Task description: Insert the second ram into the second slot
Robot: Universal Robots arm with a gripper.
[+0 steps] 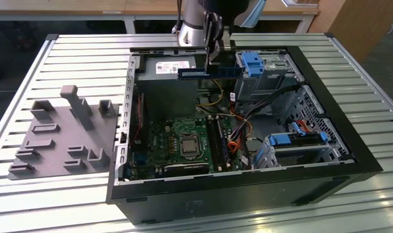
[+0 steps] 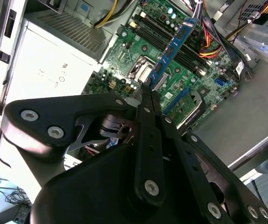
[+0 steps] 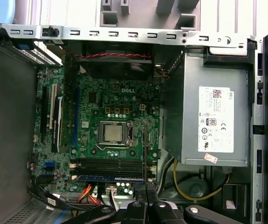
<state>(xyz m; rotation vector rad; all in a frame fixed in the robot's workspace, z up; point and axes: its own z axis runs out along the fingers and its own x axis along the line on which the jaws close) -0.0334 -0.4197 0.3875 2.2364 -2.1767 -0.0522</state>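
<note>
The slatted bench [image 1: 66,53] carries the open computer case [image 1: 248,178], lying on its side with the green motherboard [image 1: 163,141] facing up.

Above the far end of the case hangs the end effector [image 1: 215,63], clamped shut on the second ram [image 1: 196,74]. The blue stick is level in mid-air, well clear of the board and touching nothing but the end effector's own grip.

Down on the board lie the memory slots [image 3: 110,164]. One blue stick [image 3: 110,178] is seated among them, so the target looks to be a neighbouring slot.

The risks start with alignment. In the second wrist view the held stick [image 2: 173,49] lies across the line of the slots, not along it. Pressed down like that, it would land on the slot walls and could bend or crack.

A slight sideways error could knock it against the seated stick.

The orange cables [image 3: 89,193] crowd one end of the slots and could snag a corner.

The grip is narrow and on the thin edge, so a hard push could make the stick pivot or slip.
</note>
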